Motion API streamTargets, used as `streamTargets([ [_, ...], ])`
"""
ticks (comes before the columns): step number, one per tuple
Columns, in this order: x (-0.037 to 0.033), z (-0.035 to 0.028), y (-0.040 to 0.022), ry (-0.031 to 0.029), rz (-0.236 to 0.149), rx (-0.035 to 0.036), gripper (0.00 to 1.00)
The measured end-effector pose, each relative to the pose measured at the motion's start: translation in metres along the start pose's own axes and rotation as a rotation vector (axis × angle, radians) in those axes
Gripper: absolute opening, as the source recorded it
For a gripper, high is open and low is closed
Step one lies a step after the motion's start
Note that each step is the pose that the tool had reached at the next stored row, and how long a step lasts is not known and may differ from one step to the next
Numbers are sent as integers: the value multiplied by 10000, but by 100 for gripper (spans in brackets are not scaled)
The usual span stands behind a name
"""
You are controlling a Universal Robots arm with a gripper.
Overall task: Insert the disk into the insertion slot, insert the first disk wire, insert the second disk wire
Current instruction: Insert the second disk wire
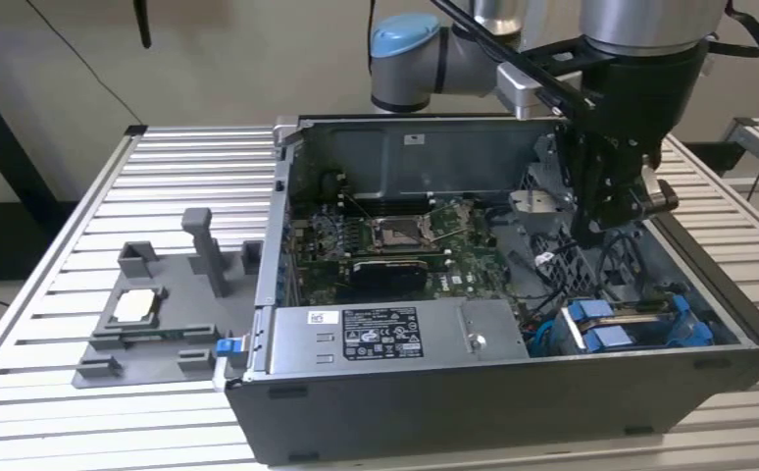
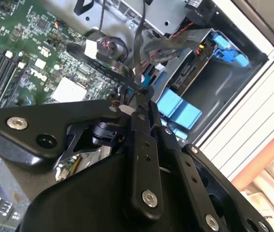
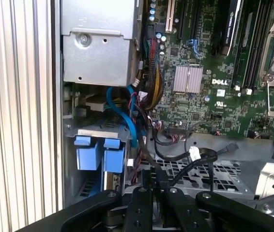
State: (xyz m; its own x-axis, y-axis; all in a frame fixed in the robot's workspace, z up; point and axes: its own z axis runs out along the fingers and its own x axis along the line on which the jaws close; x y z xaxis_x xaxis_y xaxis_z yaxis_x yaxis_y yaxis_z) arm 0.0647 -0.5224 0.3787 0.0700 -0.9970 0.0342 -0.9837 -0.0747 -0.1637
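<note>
The disk [image 1: 598, 329] sits in the insertion slot [image 1: 713, 339] at the front corner of the open computer case, on the exterior view's right; its blue carrier tabs stick out of the dark metal cage. Both wrist views show those blue tabs [image 2: 178, 107] [image 3: 100, 154] close beside the gripper. My gripper [image 1: 602, 231] reaches down into the case just behind the cage. Its fingers [image 2: 149, 125] come together on a thin black disk wire [image 2: 138, 43] that runs away from the tips. The same wire [image 3: 149, 162] disappears between the fingers of the gripper [image 3: 155, 186].
A green motherboard [image 1: 406, 240] covers the case floor. The grey power supply box [image 1: 379, 334] with a white sticker fills the case front. Loose black and blue cables [image 3: 127, 111] crowd the space by the cage. A grey fixture [image 1: 157, 314] stands on the slatted table [image 1: 196, 157].
</note>
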Motion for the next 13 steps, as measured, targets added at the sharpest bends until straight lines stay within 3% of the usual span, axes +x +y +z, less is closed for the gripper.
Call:
streamTargets([
  [13, 210, 103, -121, 0, 5, -3, 16],
])
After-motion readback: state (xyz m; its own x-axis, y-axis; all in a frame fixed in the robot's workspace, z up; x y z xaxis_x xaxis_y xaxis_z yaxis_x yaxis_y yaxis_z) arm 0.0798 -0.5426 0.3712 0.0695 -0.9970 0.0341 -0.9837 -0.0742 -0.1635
